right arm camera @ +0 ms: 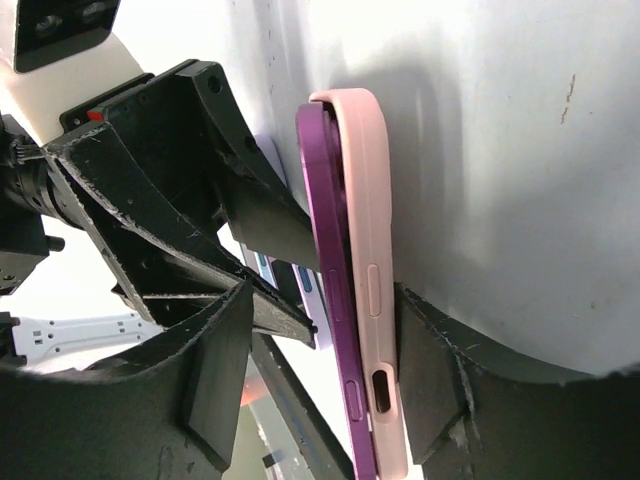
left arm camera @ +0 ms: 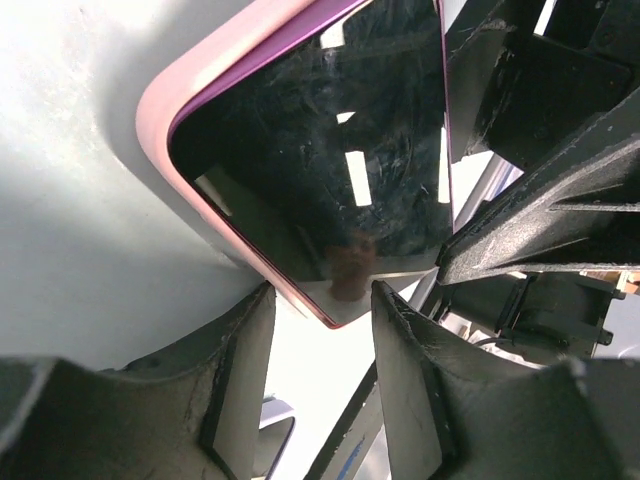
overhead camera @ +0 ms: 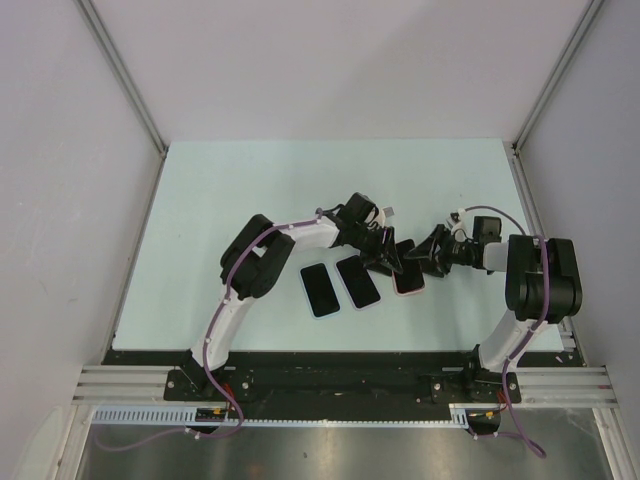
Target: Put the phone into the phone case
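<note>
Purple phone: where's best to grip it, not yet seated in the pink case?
Likely the long side with the buttons, coming sideways from there, pinching phone screen against case back. The phone stands proud of the case there, and both faces are flat.

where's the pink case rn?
Pink phone case sits on the table, right of centre in the top view, between the left fingers and right fingers, right of two dark phones. The purple phone lies against its open face.

Phone (right arm camera: 325, 300): purple metallic rim, glossy black screen streaked with white reflections. Phone case (right arm camera: 368, 200) was plain pale pink. Table (overhead camera: 250, 180) was pale mint. Two spare handsets (overhead camera: 321, 289) (overhead camera: 358, 282) showed black faces with pale rims. Purple cable (overhead camera: 232, 275) lay on white arm links.
</note>
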Robot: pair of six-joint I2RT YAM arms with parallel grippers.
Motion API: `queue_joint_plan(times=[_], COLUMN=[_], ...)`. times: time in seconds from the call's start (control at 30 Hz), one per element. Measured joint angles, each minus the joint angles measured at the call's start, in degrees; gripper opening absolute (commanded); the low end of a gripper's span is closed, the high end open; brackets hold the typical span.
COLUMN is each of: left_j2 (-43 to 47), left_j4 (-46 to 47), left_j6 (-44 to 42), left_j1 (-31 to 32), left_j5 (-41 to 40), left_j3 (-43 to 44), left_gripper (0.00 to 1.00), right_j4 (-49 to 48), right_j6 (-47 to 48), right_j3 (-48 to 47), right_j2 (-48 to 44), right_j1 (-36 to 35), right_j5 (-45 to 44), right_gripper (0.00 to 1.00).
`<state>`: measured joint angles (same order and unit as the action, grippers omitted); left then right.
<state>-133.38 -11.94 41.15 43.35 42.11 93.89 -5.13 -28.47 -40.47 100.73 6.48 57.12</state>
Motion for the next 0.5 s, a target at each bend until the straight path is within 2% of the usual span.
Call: queue_joint_plan(times=[0.23, 0.33, 0.37, 0.43, 0.47, 0.5], left_j2=[0.09, 0.09, 0.09, 0.09, 0.11, 0.17], left_j4=[0.72, 0.72, 0.72, 0.76, 0.92, 1.14], left_j6=[0.0, 0.0, 0.0, 0.0, 0.0, 0.02], left_j1=[0.02, 0.02, 0.02, 0.02, 0.02, 0.02], left_j5=[0.33, 0.33, 0.33, 0.33, 0.48, 0.5], left_j3=[-0.39, -0.42, -0.42, -0.48, -0.57, -0.7], left_gripper=[0.5, 0.5, 0.5, 0.51, 0.5, 0.51], right_j4=[0.0, 0.02, 0.0, -0.24, -0.57, -0.96], right_j6=[-0.33, -0.48, -0.5, -0.42, -0.39, -0.42], right_j3=[0.13, 0.17, 0.2, 0.33, 0.42, 0.61], right_j2=[0.0, 0.0, 0.0, 0.0, 0.0, 0.0], right_j1=[0.0, 0.02, 0.02, 0.02, 0.15, 0.26], right_j5=[0.74, 0.87, 0.98, 1.01, 0.98, 0.92], right_gripper=[0.47, 0.38, 0.27, 0.15, 0.05, 0.01])
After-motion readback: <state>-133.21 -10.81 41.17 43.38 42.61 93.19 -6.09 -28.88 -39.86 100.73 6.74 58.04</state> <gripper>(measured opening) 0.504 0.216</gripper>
